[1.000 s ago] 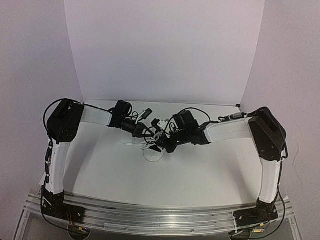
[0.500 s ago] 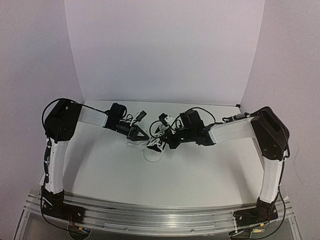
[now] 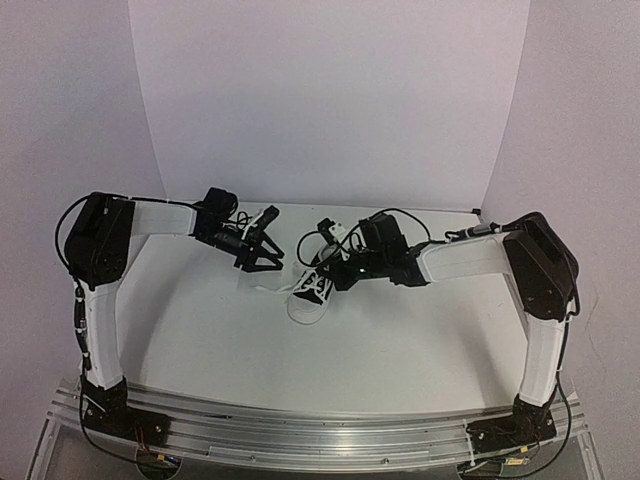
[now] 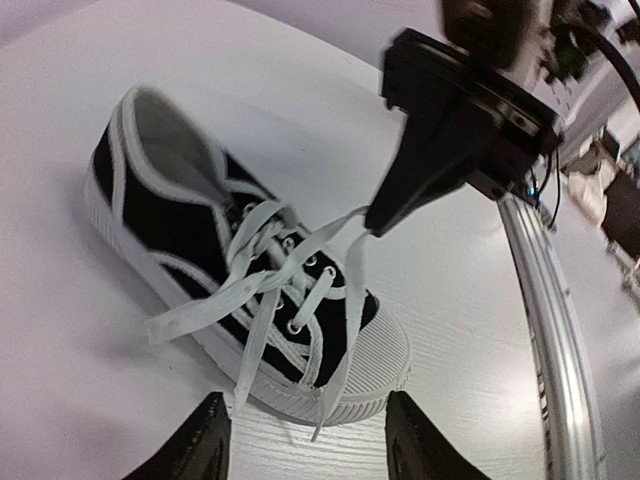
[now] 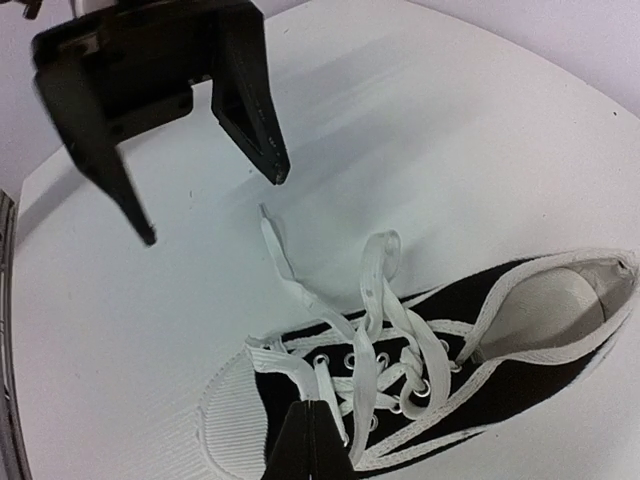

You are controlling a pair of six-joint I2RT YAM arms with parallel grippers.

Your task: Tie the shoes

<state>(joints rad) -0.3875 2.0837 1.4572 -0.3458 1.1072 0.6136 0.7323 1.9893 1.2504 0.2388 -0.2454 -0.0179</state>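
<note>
A small black sneaker (image 3: pixel 308 298) (image 4: pixel 150 215) (image 5: pixel 520 390) with a white toe cap lies on the white table between the arms. Its white laces (image 4: pixel 255 300) (image 5: pixel 375 330) are loosely crossed over the eyelets. One loose lace end (image 5: pixel 272 235) trails onto the table. My left gripper (image 3: pixel 262 262) (image 4: pixel 308 448) (image 5: pixel 215 210) hangs open to the left of the shoe, with nothing between its fingers. Just above the toe end, my right gripper (image 3: pixel 333 280) (image 4: pixel 373 225) (image 5: pixel 312 440) is shut, pinching a lace strand that rises from the shoe and hangs down from its tip.
An aluminium rail (image 3: pixel 320 435) (image 4: pixel 545 330) runs along the near table edge by the arm bases. White backdrop walls (image 3: pixel 330 100) close off the back and sides. Cables loop over both wrists.
My left gripper has opened, let go of the lace and drawn back to the left, away from the shoe. The right gripper stays shut at the shoe and has barely moved.
</note>
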